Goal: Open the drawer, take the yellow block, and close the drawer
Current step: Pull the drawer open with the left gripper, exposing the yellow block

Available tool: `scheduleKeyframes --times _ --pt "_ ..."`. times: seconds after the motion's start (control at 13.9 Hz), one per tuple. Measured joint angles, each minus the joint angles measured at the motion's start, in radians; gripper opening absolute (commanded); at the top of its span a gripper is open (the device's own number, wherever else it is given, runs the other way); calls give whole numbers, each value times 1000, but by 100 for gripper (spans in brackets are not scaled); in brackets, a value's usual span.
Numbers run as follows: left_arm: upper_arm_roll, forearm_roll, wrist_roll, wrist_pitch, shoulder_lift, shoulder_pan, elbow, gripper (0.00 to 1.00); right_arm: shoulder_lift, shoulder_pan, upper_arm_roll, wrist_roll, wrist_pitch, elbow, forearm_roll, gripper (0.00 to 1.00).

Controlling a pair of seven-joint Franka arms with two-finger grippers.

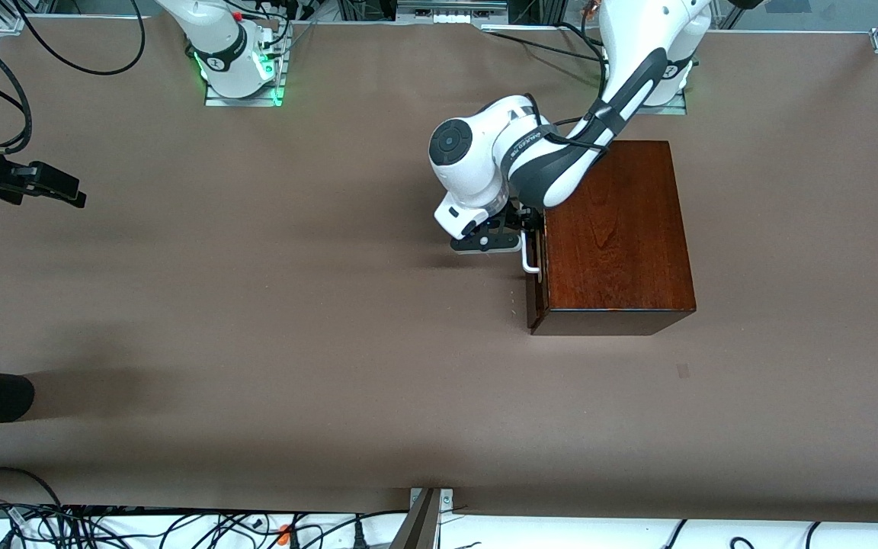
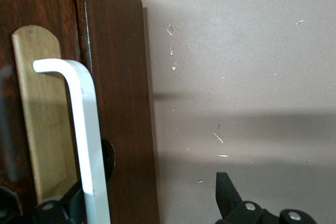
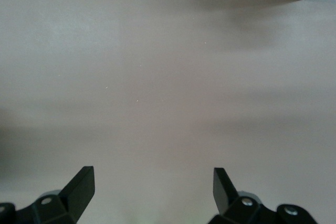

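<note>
In the front view we see the wooden box (image 1: 620, 244), dark reddish-brown, standing on the brown table (image 1: 294, 320) toward the left arm's end. Its drawer (image 1: 536, 293) faces the right arm's end of the table, and its dark front panel lies almost flush with the box, at most a crack ajar. We note the white bar handle (image 1: 530, 255) on that panel; in the left wrist view the handle (image 2: 86, 145) runs across a pale wooden inlay (image 2: 44, 119). At this handle sits the left gripper (image 1: 524, 229), its jaws spread wide: one finger (image 2: 58, 208) lies by the bar against the panel, the other finger (image 2: 226, 195) stands clear over bare table. We cannot see the yellow block in any view. Waiting over the table edge at the right arm's end, the right gripper (image 1: 65, 191) holds nothing, its fingers (image 3: 81, 187) wide apart above bare surface.
</note>
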Motion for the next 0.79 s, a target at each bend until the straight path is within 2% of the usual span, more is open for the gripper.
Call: scheduleKeyframes --times 0.22,0.79 --pt "0 0 -2 1 4 -5 4 100 0 0 0 0 0 0 0 100" --pt "5 19 -60 -8 66 -73 103 100 0 0 0 0 0 0 0 100"
